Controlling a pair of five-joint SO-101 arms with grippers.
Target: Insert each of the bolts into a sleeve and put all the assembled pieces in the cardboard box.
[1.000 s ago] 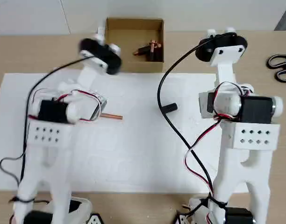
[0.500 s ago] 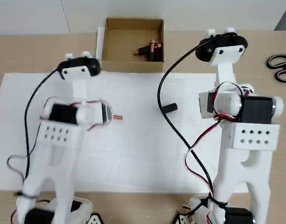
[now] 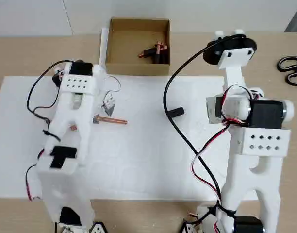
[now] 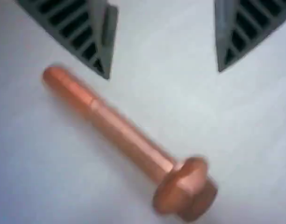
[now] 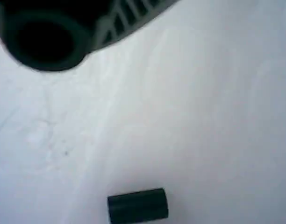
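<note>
A copper bolt (image 4: 124, 140) lies flat on the white sheet (image 3: 139, 160), head at one end. My left gripper (image 4: 162, 60) hangs open just above it, a grey ribbed fingertip (image 4: 98, 56) close to the shaft's plain end, nothing between the fingers. From above, the bolt (image 3: 112, 120) sits just below that gripper (image 3: 107, 104). A black sleeve (image 3: 176, 112) lies alone near the sheet's middle. My right gripper (image 5: 101, 23) hovers over the sheet some way from this sleeve (image 5: 138, 205). The cardboard box (image 3: 120, 46) at the back holds assembled pieces (image 3: 156, 51).
Scissors (image 3: 291, 68) lie at the far right on the wooden table. A black cable (image 3: 170, 116) from the right arm loops close past the sleeve. Bare sheet stretches between the two arms and toward the front edge.
My left arm has swung away from the box, folded forward and come down over the bolt. The right arm, sleeve and bolt have stayed put.
</note>
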